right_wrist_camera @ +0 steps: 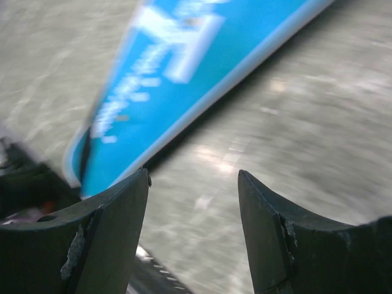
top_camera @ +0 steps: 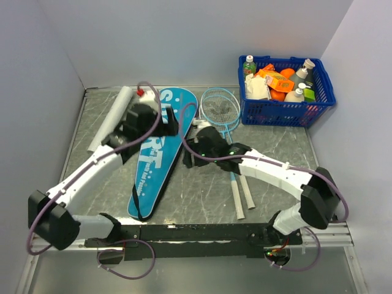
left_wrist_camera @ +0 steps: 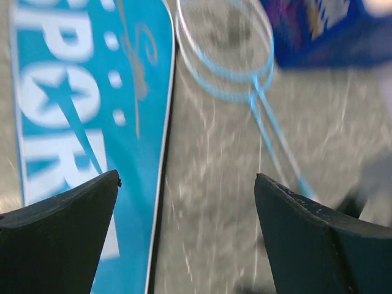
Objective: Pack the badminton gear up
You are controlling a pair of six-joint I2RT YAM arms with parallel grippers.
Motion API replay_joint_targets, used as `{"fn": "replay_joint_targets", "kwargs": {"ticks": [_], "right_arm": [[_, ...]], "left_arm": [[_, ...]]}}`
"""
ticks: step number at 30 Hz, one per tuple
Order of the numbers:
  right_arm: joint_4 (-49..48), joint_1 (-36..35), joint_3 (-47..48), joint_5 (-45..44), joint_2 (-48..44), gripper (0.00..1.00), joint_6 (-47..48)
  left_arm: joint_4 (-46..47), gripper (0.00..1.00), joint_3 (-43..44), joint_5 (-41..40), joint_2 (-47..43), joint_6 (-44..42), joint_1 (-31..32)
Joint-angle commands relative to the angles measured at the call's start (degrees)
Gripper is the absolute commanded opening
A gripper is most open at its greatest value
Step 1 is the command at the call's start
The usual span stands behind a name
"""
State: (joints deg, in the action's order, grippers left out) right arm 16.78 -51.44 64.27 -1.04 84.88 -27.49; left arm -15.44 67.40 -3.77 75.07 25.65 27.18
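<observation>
While the teal bag lies flat mid-table, the two rackets rest just beside it on its right, heads overlapping, handles toward the arms. The left gripper and right gripper both hang spread and empty. Such thin frames could slip a pinch, or only one might lift

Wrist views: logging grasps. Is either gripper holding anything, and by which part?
Nothing is held: the left gripper and right gripper both stand open, empty, near the long teal racket-shaped bag.

teal bag flat; two rackets beside
</observation>
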Motion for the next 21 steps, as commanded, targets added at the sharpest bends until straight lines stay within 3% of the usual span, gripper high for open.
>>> {"fn": "replay_joint_targets", "kwargs": {"ticks": [1, 5, 10, 15, 21], "right_arm": [[6.1, 6.2, -7.1, -4.4, -6.7, 0.68, 2.6], [7.3, 9.1, -11.4, -4.8, -14.4, 0.68, 3.5], [8.8, 10.5, -14.0, -4.1, -19.7, 0.68, 4.3], [8.4, 10.8, -15.7, -3.0, -21.1, 0.68, 4.5], [6.3, 10.9, -17.9, -1.1, -20.2, 0.68, 4.1]], "left_arm": [[-5.1, 0.96, -9.5, -9.6, -4.0, 1.1, 5.3], [-10.2, 0.96, -13.0, -15.3, -6.4, 2.5, 8.8], [-13.3, 0.97, -14.7, -17.7, -2.0, 5.1, 14.8], [-13.5, 0.97, -15.4, -19.3, 3.7, 6.7, 20.4], [-11.6, 0.97, -17.8, -19.5, 5.8, 8.5, 22.0]]}}
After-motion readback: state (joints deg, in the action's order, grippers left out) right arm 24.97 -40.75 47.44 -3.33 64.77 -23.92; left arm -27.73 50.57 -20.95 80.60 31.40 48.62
